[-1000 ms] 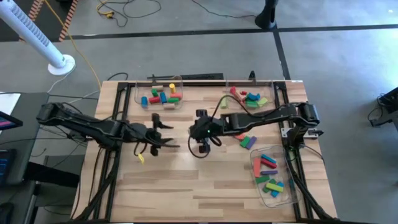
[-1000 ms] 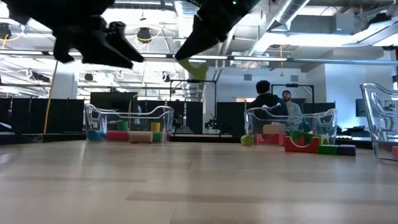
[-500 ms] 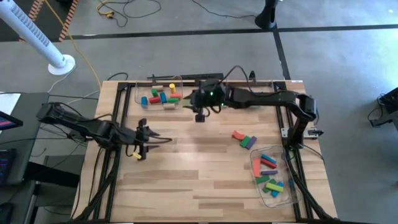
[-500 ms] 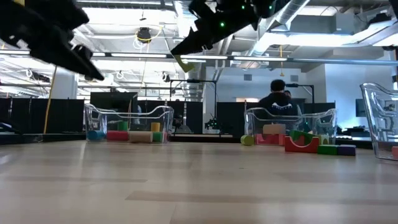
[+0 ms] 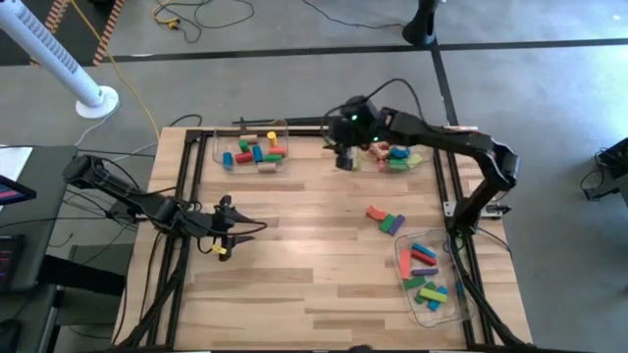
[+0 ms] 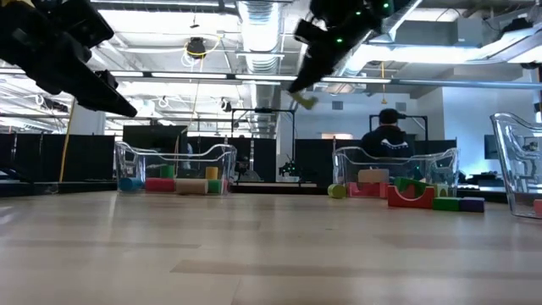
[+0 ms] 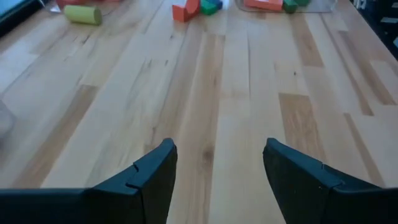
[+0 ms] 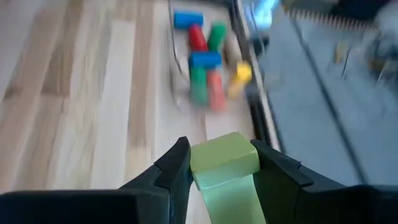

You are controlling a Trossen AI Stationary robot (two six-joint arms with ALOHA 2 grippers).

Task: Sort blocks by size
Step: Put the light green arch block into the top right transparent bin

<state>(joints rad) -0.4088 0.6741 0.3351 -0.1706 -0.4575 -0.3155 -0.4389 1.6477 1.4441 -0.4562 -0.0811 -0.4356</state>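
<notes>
My right gripper (image 5: 343,162) hangs high over the table's far edge, between the two far trays, shut on a light green block (image 8: 224,158), which also shows in the low view (image 6: 305,102). My left gripper (image 5: 257,228) stands open above the table's left part with nothing between its fingers (image 7: 217,149). Several blocks lie in the far left tray (image 5: 252,149), in the far right tray (image 5: 392,155) and in the near right tray (image 5: 429,279). A red block (image 5: 375,211) and a green and purple pair (image 5: 392,224) rest flat on the table. My right gripper pinches the light green block by two opposite sides (image 8: 194,163) between its two fingers. The fingers slant down from above. The block is lifted well clear of the table, and its end (image 6: 306,102) sticks out below the fingertips.
The clear trays' walls stand along the far edge (image 6: 176,165) and at the right (image 6: 517,161). A yellow-green cylinder (image 7: 83,14) lies on the wood near the far trays. Bare wood spans the table's middle and near part (image 5: 314,275). A person sits beyond the table (image 6: 385,135).
My right gripper has carried the light green block up from over the table's middle to the far edge, then toward the far right tray. My left gripper has drawn back toward the table's left edge, sunk a little and rolled about its own line, staying open.
</notes>
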